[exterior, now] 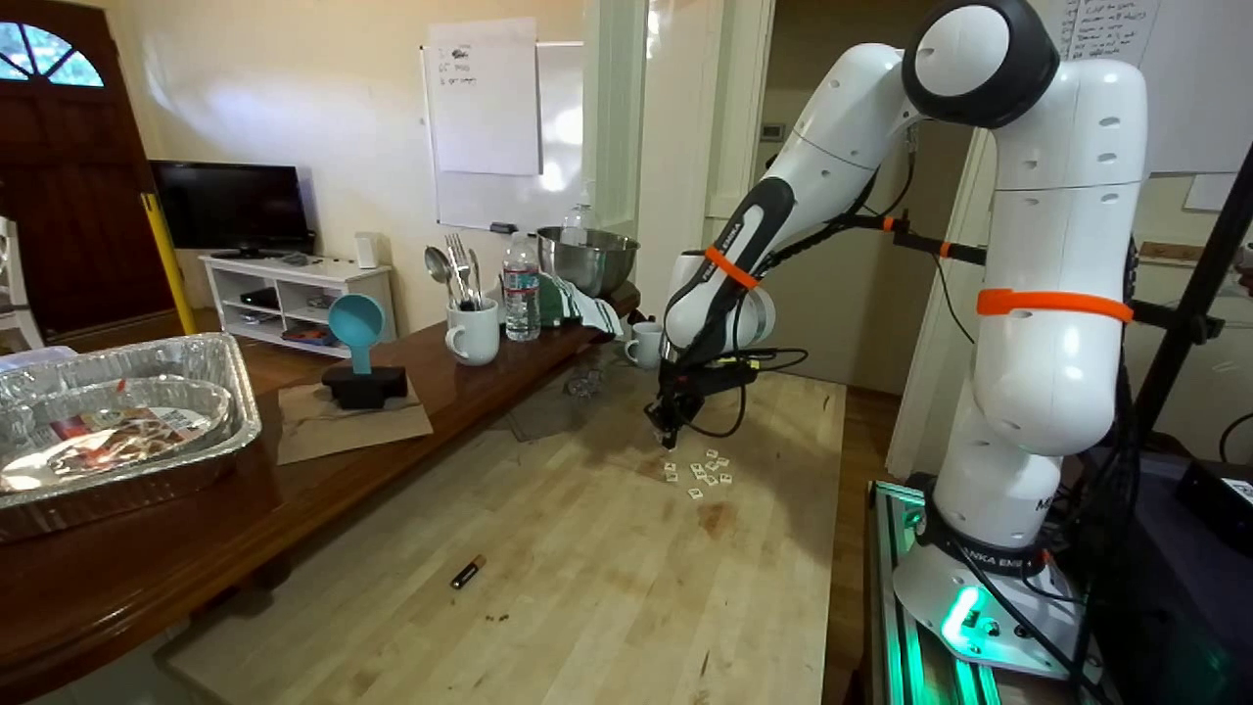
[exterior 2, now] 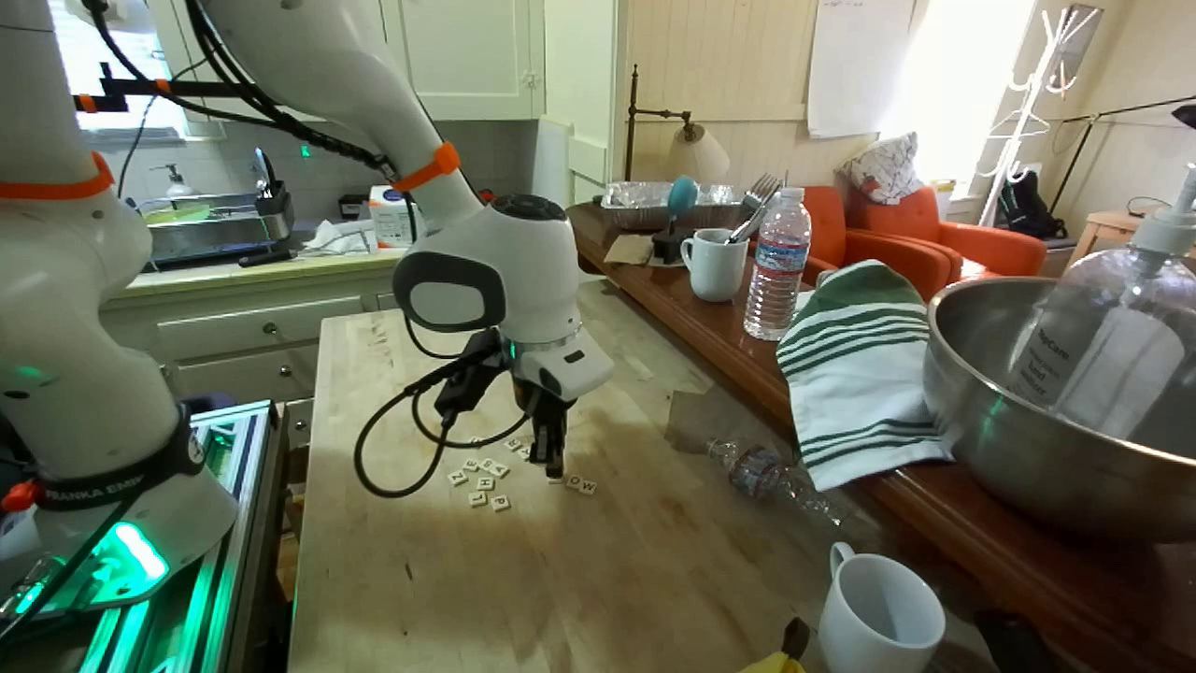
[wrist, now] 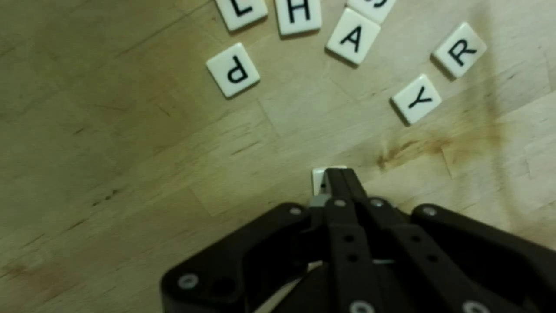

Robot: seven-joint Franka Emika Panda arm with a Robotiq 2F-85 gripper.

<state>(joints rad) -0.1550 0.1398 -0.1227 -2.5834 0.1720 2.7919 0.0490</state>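
Over a pale, stained wooden table (exterior: 587,627), a black two-fingered gripper (wrist: 341,171) is observed pointed downward, its fingers set flush together. Directly at the fingertips, a small square off-white letter tile (wrist: 319,178) lies on the table, partly covered from above; its letter is mostly hidden, and whether contact is made cannot be established. Just beside it, a matching O tile (exterior 2: 573,481) and W tile (exterior 2: 588,487) are recorded in an exterior view. Near the gripper, a Y tile (wrist: 416,100), an R tile (wrist: 459,50), a P tile (wrist: 233,70), an A tile (wrist: 353,36) and an H tile (wrist: 299,16) are scattered face up, all lettered in black. Well apart on the same table, a black-and-copper cylindrical battery (exterior: 468,572) is noted. Along the table's long side, a clear plastic bottle (exterior 2: 761,472) is found lying flat and a white handled mug (exterior 2: 880,622) standing upright. Upon the raised, polished red-brown wooden ledge (exterior: 157,558), a silver foil tray (exterior: 242,387), a teal scoop (exterior: 356,318) in a black base (exterior: 365,388), a white mug (exterior: 475,338) filled with metal cutlery (exterior: 438,262), an upright clear water bottle (exterior: 522,294), a green-and-white striped cloth (exterior 2: 855,365) and a rounded stainless steel bowl (exterior 2: 990,458) are listed. Farthest off, a black flat-screen television (exterior: 230,206) is supported by a white shelf unit (exterior: 338,272).
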